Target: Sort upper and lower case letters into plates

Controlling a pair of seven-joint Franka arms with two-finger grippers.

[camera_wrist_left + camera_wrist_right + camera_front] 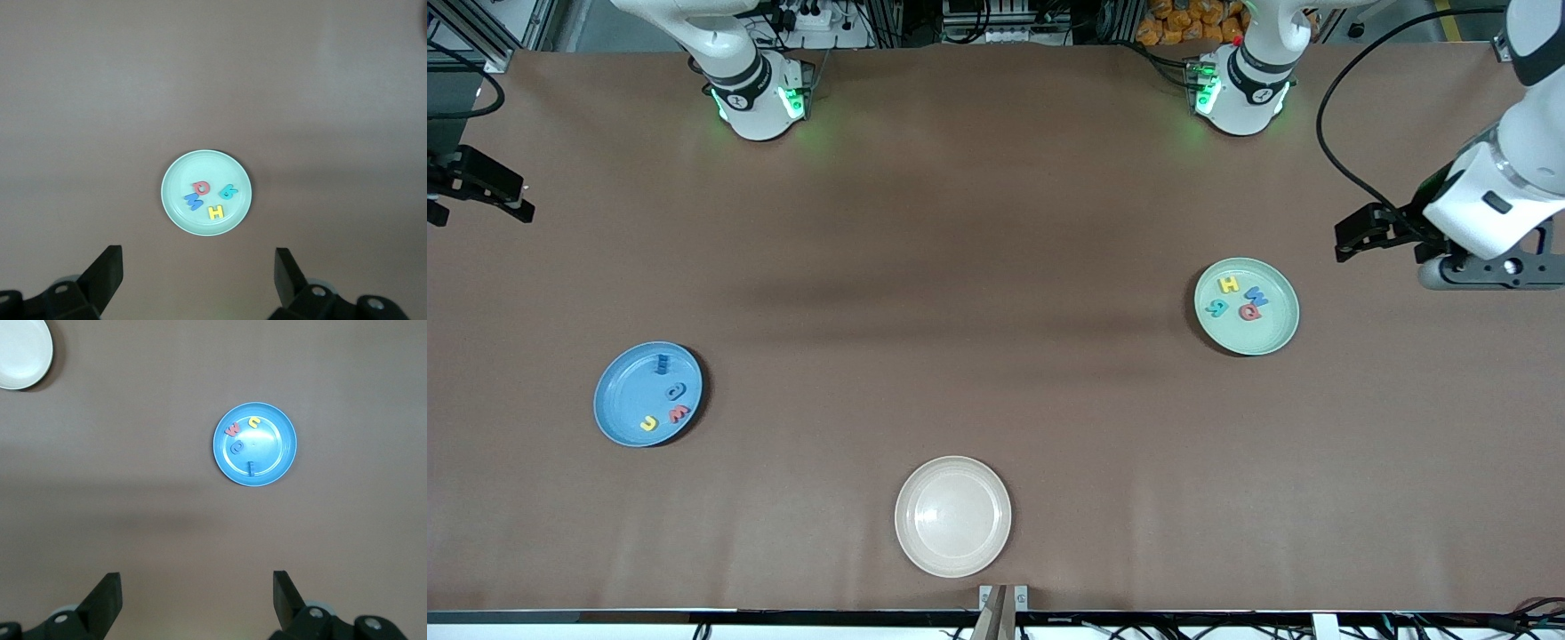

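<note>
— Where do the letters lie now?

— All in plates, as far as I can see. The mint green plate [1246, 306], toward my left arm's end of the surface, holds four: a yellow H [1228, 284], a blue W [1256, 296], a red Q [1251, 311] and a teal letter [1216, 308] I cannot read for certain. The sky blue plate [647, 394], toward my right arm's end and nearer the front edge, holds four more: a blue letter [663, 362] standing on edge, a blue a [675, 390], a red letter [679, 412] and a yellow u [648, 423]. The cream-white plate [952, 516] by the front edge is bare, and I see no letter loose on the surface.

— And your hands?

— My left hand [1360, 233] hangs by that end's edge with fingers spread wide, holding nothing; from its wrist I look down on the mint plate. My right hand [494, 191] is by the other end's edge, likewise wide and empty, looking down on the blue plate.

— So what is left to do well?

— I judge the sorting done, or nearly. The careful step is a check: read the teal letter and the red one in the blue plate for case. Should one be wrong, I would come straight down over it, fingers astride it alone, since its neighbours lie close, and lift clear of the rim before crossing.
</note>
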